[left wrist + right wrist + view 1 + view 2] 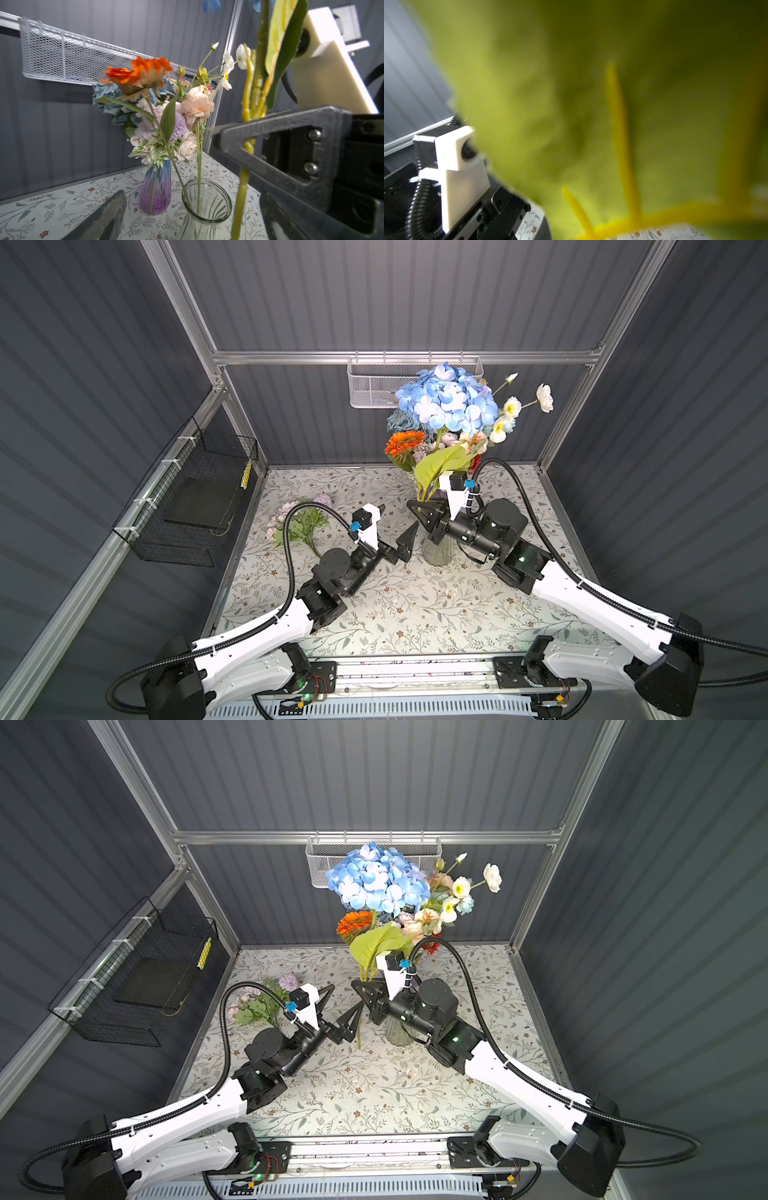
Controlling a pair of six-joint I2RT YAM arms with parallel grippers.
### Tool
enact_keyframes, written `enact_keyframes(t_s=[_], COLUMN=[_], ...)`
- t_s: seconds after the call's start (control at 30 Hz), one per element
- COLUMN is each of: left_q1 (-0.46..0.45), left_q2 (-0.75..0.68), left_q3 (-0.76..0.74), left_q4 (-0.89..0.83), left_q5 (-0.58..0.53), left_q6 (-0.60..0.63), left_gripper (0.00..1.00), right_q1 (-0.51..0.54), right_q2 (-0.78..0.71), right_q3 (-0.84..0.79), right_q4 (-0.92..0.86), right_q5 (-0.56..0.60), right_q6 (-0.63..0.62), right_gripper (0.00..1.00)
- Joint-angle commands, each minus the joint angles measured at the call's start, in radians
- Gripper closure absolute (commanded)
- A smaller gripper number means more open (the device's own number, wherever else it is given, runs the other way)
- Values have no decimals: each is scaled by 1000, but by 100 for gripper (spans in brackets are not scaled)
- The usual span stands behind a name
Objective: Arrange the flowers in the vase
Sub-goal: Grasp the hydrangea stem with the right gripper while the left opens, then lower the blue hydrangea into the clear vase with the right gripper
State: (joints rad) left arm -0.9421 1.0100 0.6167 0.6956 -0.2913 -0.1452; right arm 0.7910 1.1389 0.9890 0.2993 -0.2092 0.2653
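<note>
flowers: blue hydrangea (446,398), light but top-heavy; its knobbly stem (248,116) looks stiff, best gripped on bare stem under the leaves.
right gripper (417,508): clamped on that stem.
left gripper (397,524): jaws wide apart, empty, just beside the stem.
clear vase (207,220): under the right gripper, fragile glass; the stem's end hangs outside the rim.
writing: none legible.

In both top views the table (415,605) lay bare at lower centre — room for me; the clear vase (437,553) and loose lilac bunch (305,524) blocked mid-frame.
</note>
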Motion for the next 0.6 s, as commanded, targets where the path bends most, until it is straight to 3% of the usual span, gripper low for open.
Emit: enact_keyframes(t_s=[0.0,0.27,0.47,0.57], left_q1=[2,66,187,200], left_q2=[-17,11,56,76], left_q3=[-15,-15,-20,-16], left_q4=[-14,-49,-63,-78], left_q5=[-78,-92,0,0], left_q6=[-21,-89,-236,-255], left_gripper=[0,0,0,0], right_q1=[1,-4,-13,-17], right_q2=[-78,-208,-247,-240], right_q3=[-2,-2,53,83], right_q4=[-57,-213,-237,-214], right_q5=[75,296,394,411], right_q6=[-87,-221,-323,-383], right_gripper=[100,100,100,100])
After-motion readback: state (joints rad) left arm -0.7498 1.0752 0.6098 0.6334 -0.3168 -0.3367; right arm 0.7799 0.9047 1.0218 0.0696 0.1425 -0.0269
